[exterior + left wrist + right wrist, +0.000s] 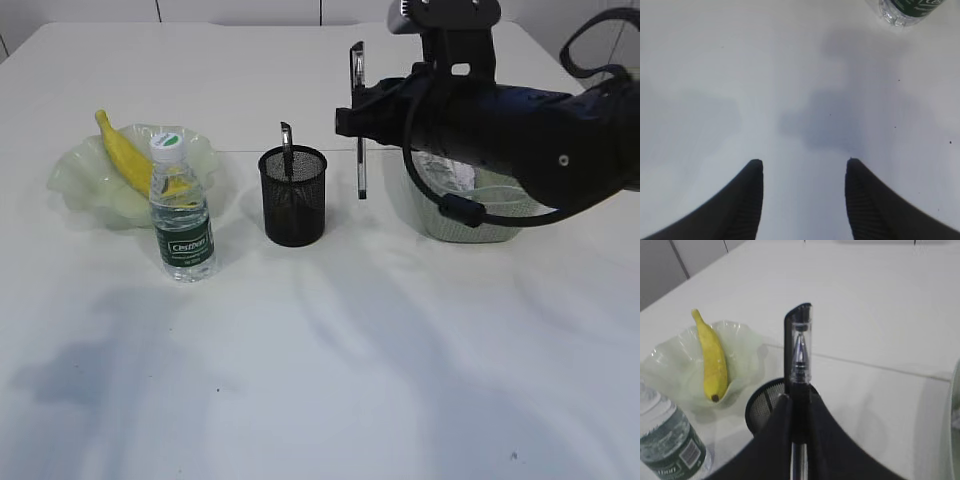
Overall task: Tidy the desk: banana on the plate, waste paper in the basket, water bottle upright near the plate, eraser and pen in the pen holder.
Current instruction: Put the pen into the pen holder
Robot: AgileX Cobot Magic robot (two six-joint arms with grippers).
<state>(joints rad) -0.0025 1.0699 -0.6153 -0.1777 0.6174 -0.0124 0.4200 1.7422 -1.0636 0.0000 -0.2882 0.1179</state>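
Hanging upright just right of the black mesh pen holder (pixel 292 195) and above its rim, the slim, light, rigid black pen with clear cap (pixel 358 120) is pinched mid-barrel by the right gripper (pixel 799 402); its smooth barrel could slip. Left gripper (pixel 802 172) hovers parted, empty.

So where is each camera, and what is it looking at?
Exterior view: in front of the table, looking down at a slant; the right arm holds a pen beside the pen holder.
Left wrist view: looks down at the table; left gripper open, empty.
Right wrist view: looks past the right gripper, shut on the pen.
Shared: the bottle shows in all three.
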